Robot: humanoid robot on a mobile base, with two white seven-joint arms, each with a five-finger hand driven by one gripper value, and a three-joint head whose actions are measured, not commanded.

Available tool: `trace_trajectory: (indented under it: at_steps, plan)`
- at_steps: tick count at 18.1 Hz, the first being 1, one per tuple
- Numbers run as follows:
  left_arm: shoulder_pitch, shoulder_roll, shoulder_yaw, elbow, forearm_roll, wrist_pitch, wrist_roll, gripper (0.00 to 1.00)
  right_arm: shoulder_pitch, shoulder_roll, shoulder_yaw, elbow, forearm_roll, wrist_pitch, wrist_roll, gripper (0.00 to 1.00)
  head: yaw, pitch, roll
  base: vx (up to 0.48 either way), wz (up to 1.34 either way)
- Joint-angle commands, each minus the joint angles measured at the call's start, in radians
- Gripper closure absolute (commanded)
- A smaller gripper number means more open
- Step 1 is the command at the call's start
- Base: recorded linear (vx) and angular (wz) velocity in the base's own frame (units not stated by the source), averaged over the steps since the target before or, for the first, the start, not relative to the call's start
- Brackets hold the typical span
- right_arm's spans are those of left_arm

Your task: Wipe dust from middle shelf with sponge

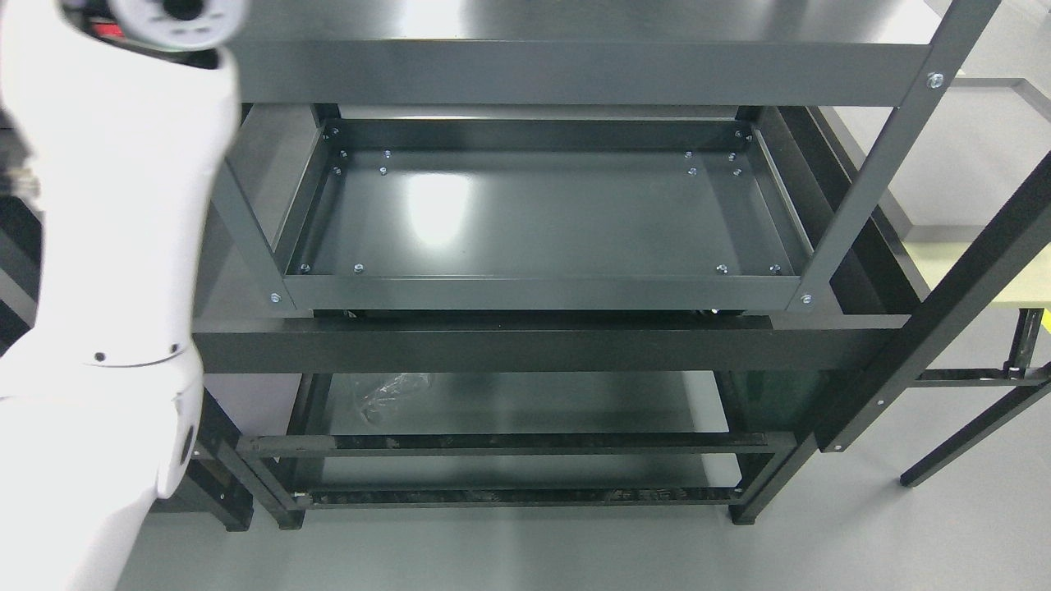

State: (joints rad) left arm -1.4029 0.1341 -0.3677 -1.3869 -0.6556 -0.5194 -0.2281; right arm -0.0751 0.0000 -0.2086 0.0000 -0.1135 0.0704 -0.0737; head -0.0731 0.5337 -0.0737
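Here, head view, dark metal shelving unit (pixel 566 74), middle shelf tray (pixel 542 217) bare and glossy with bolts at its corners, white left arm (pixel 115 246) raised along the left edge, hand out of frame, grip impossible to tell, crumpled clear plastic (pixel 390 392) on the lower shelf, sponge nowhere visible.

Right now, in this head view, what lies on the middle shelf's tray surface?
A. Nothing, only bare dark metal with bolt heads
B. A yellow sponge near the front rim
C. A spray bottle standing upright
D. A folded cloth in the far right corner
A: the middle shelf shows bare glossy metal with bolt heads near its corners; no sponge is visible anywhere, and the left arm rises along the left edge, its hand out of frame.
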Motion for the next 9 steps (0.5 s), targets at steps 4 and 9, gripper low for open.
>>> trace_trajectory:
  at_steps: [4, 9]
  plan:
    - [-0.065, -0.117, -0.68, 0.161, -0.058, 0.038, 0.079, 1.0, 0.0, -0.017, 0.0, -0.017, 0.0, 0.006, 0.0, 0.0, 0.0, 0.0, 0.0, 0.0, 0.0]
    - [-0.064, -0.117, -0.656, 0.232, -0.099, 0.022, 0.016, 1.0, 0.0, -0.017, 0.0, -0.017, 0.0, 0.006, 0.0, 0.0, 0.0, 0.0, 0.0, 0.0, 0.0]
